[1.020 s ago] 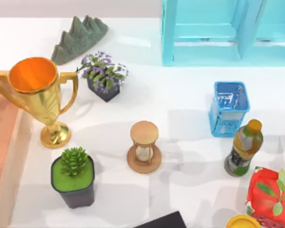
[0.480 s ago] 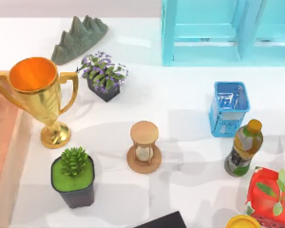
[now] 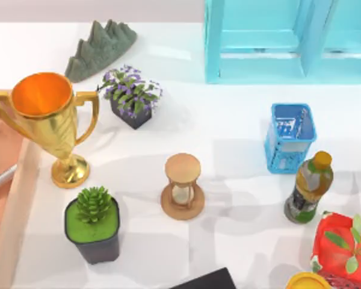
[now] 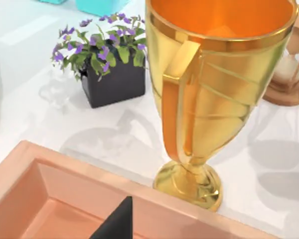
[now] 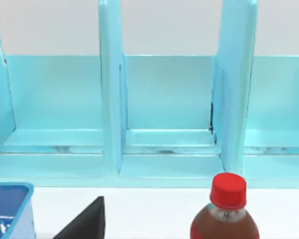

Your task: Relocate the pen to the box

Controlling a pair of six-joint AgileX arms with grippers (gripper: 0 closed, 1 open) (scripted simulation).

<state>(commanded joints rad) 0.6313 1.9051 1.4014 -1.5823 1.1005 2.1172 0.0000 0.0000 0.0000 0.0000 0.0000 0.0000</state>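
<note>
Pen (image 3: 1,178): pale slim barrel, slanting in from the top view's left edge, over the salmon floor of the box (image 3: 12,232), upper end just beside the beige rim. Cap out of frame; contact with the floor cannot be told.

Box along the table's left side, its rim (image 4: 84,164) close under the foot of the gold trophy (image 3: 48,120) in the left wrist view.

Left gripper (image 4: 117,224): a dark wedge above the box's inside; jaw state cannot be told, nor any grip on the pen.

Just right of the rim, a succulent in a black pot (image 3: 93,224); farther right, a wooden hourglass (image 3: 182,185). Behind the trophy, a purple-flowered plant (image 3: 132,99) and a green rock model (image 3: 99,47).

Well apart, on the table's right: a blue mesh basket (image 3: 290,137), a yellow-capped bottle (image 3: 308,188), a turquoise shelf unit (image 3: 259,66).

Right gripper (image 5: 84,223): a dark wedge facing the shelf unit, near a red-capped bottle (image 5: 228,191); jaw state cannot be told.
</note>
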